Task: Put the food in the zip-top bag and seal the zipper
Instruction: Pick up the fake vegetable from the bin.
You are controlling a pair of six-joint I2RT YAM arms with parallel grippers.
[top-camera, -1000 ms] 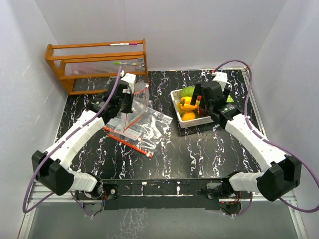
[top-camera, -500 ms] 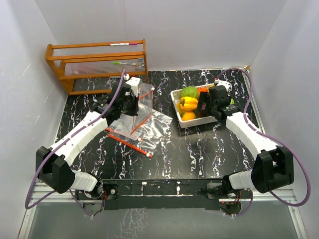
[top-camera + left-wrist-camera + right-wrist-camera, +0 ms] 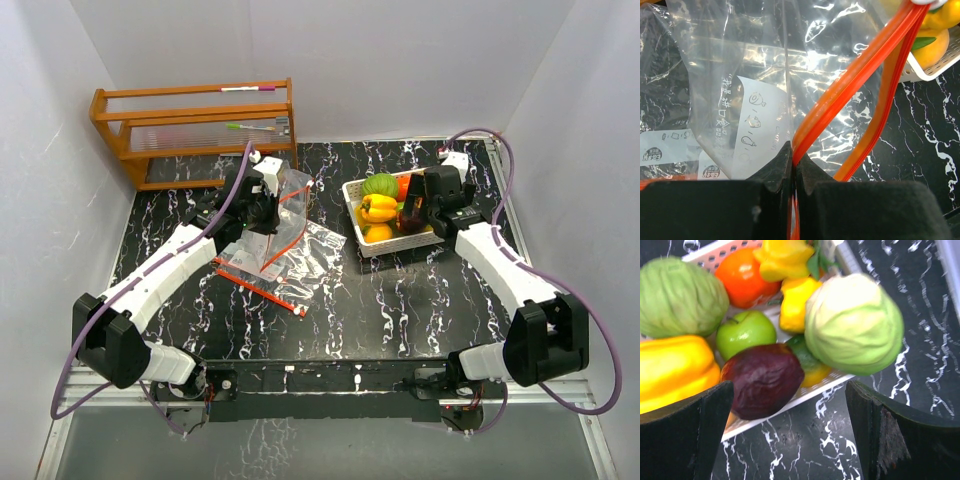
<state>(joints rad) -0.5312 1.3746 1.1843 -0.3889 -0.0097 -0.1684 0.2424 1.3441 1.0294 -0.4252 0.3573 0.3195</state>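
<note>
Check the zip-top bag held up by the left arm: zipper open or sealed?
Open. The zip-top bag has two orange zipper tracks that split apart beyond the left gripper, which pinches one track.

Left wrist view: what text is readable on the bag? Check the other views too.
"EASY" (roughly): small logo on the bags lying flat on the table, repeated lower down.
Column of characters printed on the bag: too distorted through the plastic to read.
Top and right wrist views: no readable text.
</note>
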